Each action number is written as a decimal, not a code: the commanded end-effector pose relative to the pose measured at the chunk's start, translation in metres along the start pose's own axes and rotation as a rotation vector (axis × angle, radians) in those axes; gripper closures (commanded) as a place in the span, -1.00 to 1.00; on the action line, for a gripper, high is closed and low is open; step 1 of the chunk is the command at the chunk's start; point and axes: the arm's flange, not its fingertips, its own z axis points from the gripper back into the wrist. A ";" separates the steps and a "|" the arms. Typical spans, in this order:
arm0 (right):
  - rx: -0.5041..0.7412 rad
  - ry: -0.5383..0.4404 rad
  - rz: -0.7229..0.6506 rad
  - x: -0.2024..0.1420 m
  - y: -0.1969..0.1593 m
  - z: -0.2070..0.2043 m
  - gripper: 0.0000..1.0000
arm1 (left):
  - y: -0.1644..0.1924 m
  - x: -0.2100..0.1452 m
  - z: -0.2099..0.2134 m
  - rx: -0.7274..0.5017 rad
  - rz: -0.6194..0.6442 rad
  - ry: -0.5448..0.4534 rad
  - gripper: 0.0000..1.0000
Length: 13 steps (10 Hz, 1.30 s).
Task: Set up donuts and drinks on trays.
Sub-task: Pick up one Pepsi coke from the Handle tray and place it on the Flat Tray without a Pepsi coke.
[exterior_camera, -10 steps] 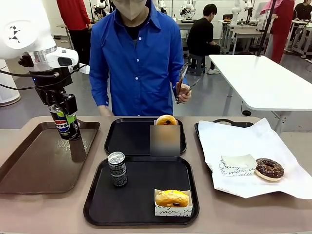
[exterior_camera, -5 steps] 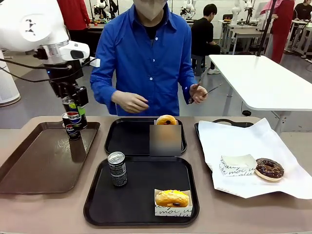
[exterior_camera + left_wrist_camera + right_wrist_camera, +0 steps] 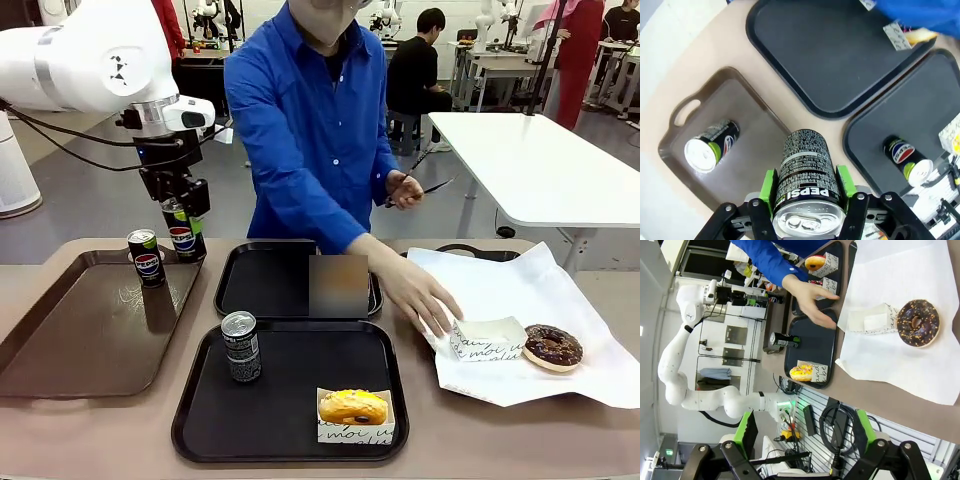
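Tabletop [image 3: 90,435]: my left gripper [image 3: 808,184] clamps an upright can [image 3: 183,240], the far black tray [image 3: 262,285] just to its right; my right gripper [image 3: 805,420] gapes empty.

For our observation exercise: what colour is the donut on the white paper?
Dark chocolate brown donut, clearest in the right wrist view.

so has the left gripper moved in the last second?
Yes. The left gripper, holding a can, went right: from over the brown tray to its right rim, toward the far black tray.
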 end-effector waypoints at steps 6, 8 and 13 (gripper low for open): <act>0.023 -0.011 0.017 0.000 -0.001 0.000 -1.00 | -0.004 -0.175 0.024 0.204 -0.207 0.186 -0.16; 0.023 -0.011 0.017 0.000 -0.001 0.000 -1.00 | -0.001 -0.169 0.029 0.202 -0.205 0.159 -0.16; 0.023 -0.011 0.017 0.000 -0.001 0.000 -1.00 | 0.002 -0.160 0.034 0.162 -0.187 0.086 -0.16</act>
